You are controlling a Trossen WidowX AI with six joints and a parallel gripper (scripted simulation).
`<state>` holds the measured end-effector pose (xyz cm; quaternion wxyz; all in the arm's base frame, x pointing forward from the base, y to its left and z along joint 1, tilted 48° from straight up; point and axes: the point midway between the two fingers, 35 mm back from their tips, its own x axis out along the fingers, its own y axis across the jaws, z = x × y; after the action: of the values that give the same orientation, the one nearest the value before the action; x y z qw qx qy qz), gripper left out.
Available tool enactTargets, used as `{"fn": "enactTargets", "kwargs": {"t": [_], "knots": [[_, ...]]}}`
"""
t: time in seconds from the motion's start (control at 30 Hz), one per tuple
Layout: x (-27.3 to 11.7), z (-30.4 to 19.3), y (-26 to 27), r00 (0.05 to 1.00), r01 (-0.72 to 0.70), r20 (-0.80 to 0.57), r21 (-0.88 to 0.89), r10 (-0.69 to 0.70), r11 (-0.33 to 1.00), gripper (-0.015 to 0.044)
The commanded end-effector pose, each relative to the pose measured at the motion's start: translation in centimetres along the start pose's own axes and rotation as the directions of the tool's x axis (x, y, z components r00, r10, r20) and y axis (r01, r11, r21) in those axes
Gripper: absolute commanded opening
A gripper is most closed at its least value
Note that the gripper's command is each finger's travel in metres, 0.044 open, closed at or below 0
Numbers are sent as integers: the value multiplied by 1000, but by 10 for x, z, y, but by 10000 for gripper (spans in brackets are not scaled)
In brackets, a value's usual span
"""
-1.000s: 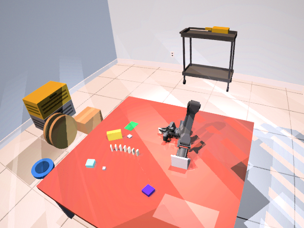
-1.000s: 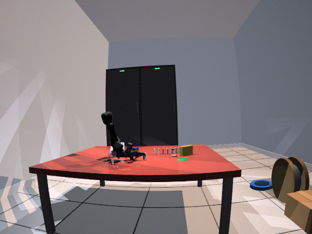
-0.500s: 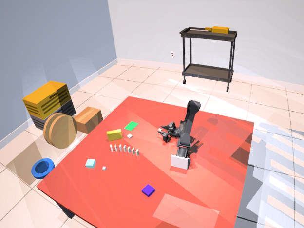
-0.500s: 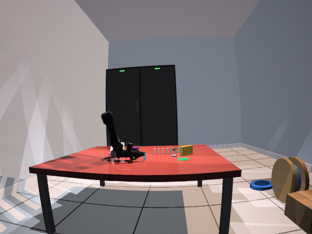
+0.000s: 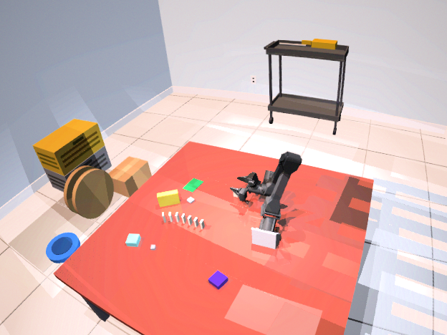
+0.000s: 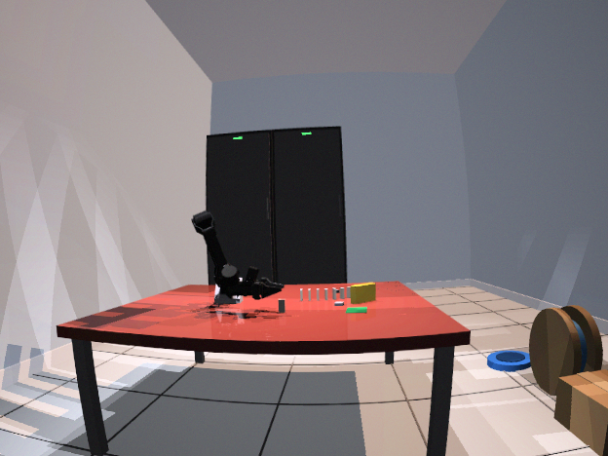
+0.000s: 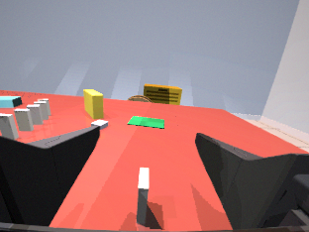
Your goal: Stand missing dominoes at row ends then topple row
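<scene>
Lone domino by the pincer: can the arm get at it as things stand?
Probably yes. The domino stands upright, apart from the row, and the open pincer faces it, nothing visible between. It may need to come lower.

black segmented arm (image 5: 280, 189) (image 6: 215, 249), blocky rounded elbow, black claw (image 5: 235, 183) (image 6: 281, 288) (image 7: 149, 134) with broad, angular, tapering fingers

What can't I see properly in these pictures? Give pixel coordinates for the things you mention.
- Lone domino (image 6: 281, 306) (image 7: 143, 198): top view, mostly hidden by the pincer (image 5: 236, 182) (image 6: 283, 286) (image 7: 149, 134).
- Row's far dominoes: exterior view, small and distant.
- Light-blue block (image 5: 132, 240) (image 7: 9, 102): wrist view, cut by the left edge.
</scene>
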<state>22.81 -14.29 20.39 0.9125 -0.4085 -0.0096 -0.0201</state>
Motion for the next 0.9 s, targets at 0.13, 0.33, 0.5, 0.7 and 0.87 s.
{"fn": "enactTargets", "kwargs": {"t": [0.13,0.33,0.5,0.7,0.87], "knots": [[20,5,-14,998,22,-69,243,-6,970,440],[74,10,-32,956,194,-289,747,48,636,440],[103,28,-28,868,435,-481,857,124,275,440],[104,30,-10,734,646,-646,760,209,79,440],[74,22,17,392,915,-879,402,271,-18,440]]}}
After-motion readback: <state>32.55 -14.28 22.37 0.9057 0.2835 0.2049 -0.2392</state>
